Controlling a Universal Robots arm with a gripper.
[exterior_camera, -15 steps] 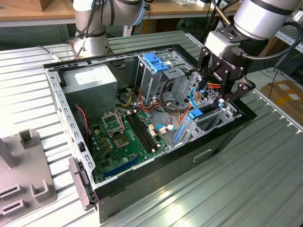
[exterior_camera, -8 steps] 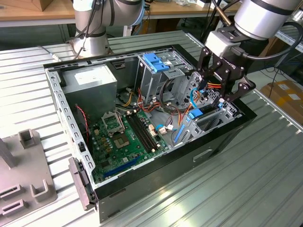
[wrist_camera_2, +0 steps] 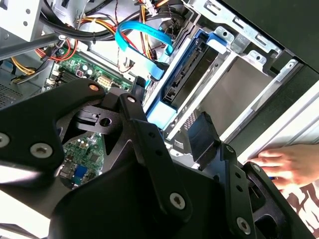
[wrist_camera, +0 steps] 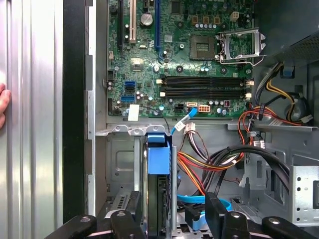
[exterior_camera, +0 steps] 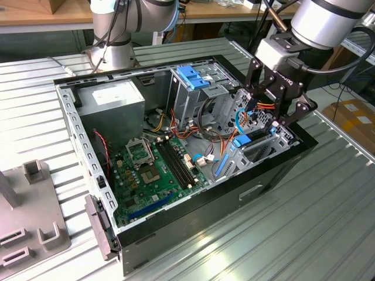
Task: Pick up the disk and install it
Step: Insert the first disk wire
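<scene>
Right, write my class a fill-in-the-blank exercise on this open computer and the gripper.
1. The disk has ___ side rails.
2. The gripper hangs above the disk with jaws ___.
3. The motherboard is coloured ___.
4. A person's ___ rests on the table.
Missing words: blue, open, green, hand.
</scene>
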